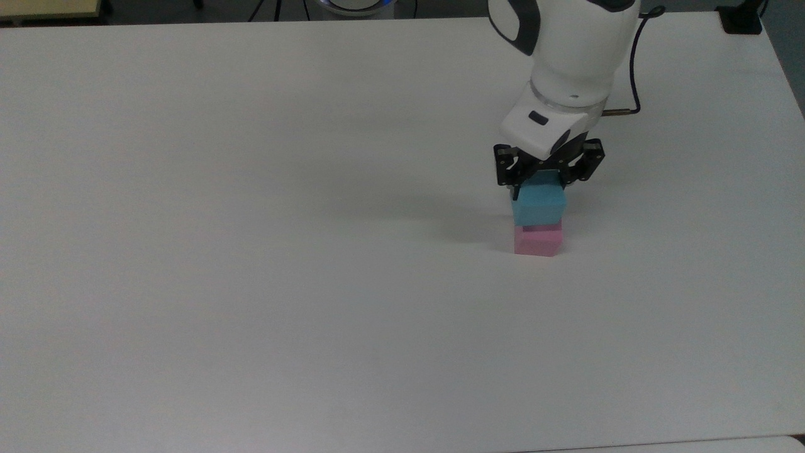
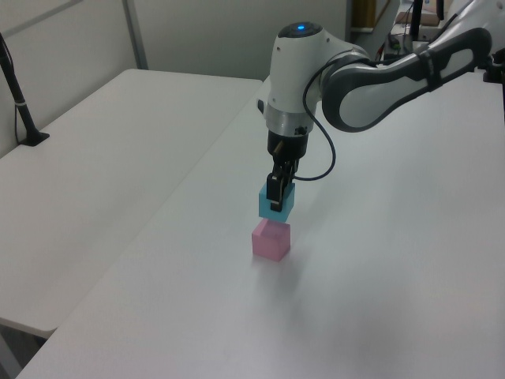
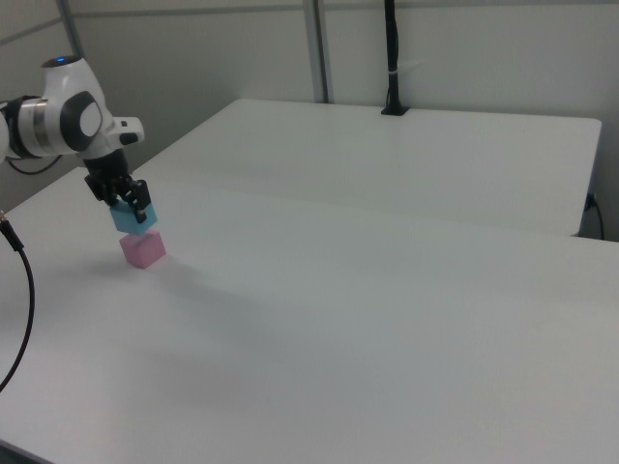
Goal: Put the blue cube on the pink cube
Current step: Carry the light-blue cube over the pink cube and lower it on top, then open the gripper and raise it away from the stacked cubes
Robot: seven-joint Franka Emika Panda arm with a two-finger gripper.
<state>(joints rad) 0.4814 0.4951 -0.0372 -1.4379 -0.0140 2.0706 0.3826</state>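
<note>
Top view: right of centre on the white table, the gripper clenched the blue cube from above. The cube sat directly over the pink cube, whether touching or just above could not be told.

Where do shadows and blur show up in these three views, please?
Top view: a soft shadow lies on the table toward the top view's left of the pink cube. Left view: the blue cube and hand look sharp. Right view: only faint shading beside the stack.
</note>
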